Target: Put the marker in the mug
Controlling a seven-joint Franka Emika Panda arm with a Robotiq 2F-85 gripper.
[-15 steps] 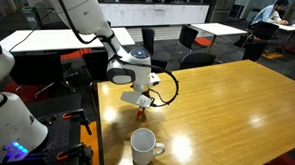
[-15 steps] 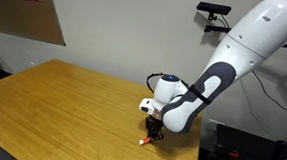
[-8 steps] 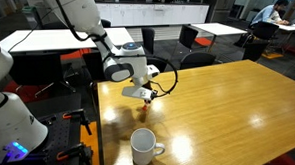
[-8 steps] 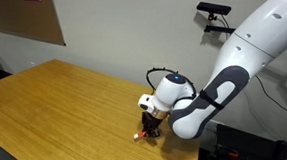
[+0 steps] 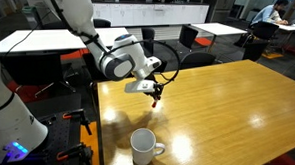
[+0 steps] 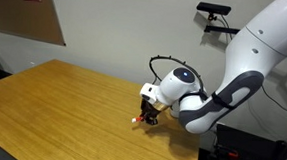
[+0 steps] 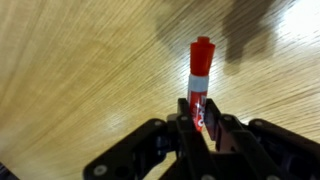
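My gripper [image 5: 154, 93] is shut on the red marker [image 5: 155, 100] and holds it in the air above the wooden table [image 5: 228, 99]. In the wrist view the marker [image 7: 199, 82] sticks out from between the black fingers [image 7: 200, 122], red cap outward, whitish label at the jaws. It also shows in an exterior view [image 6: 139, 120] below the gripper [image 6: 148, 113]. The white mug [image 5: 142, 148] stands upright on the table near its front edge, below and in front of the gripper, handle to the right. The mug is out of the wrist view.
A black cable [image 5: 170, 63] loops beside the wrist. Office chairs [image 5: 195, 36] and white tables [image 5: 55, 37] stand behind the table. A dark stand [image 5: 70, 131] sits by the table's left edge. A wall [image 6: 117, 28] lies behind the table.
My gripper has risen from the table surface with the marker in it and the arm has swung a little, tilting the wrist. The mug has not moved.
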